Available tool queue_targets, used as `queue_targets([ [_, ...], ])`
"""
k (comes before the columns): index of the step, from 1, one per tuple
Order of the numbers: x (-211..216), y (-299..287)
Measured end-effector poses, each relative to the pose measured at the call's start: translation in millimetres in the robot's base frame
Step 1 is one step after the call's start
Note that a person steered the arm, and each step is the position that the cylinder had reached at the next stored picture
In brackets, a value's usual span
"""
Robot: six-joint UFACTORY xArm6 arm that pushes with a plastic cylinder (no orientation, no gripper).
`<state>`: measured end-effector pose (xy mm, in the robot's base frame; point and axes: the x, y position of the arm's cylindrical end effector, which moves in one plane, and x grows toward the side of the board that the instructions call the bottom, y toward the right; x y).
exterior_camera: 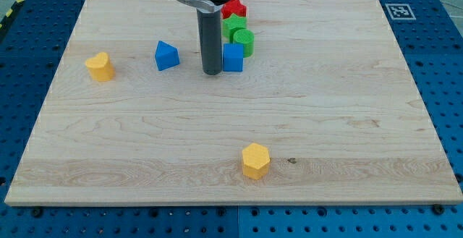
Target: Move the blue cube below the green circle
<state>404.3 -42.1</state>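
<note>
The blue cube sits near the top middle of the wooden board, touching the lower edge of the green circle. My tip rests on the board just left of the blue cube, touching or almost touching its left side. A second green block stands just above and left of the green circle, and a red block lies above that, partly hidden by the rod's mount.
A blue triangular block lies left of my tip. A yellow block sits at the view's left. A yellow hexagon lies near the bottom middle. A marker tag is off the board's top right corner.
</note>
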Motion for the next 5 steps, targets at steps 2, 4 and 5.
queue_targets([
  [2,-6.8,-12.9],
  [4,-13.8,-8.3],
  [5,-17.6,-7.9],
])
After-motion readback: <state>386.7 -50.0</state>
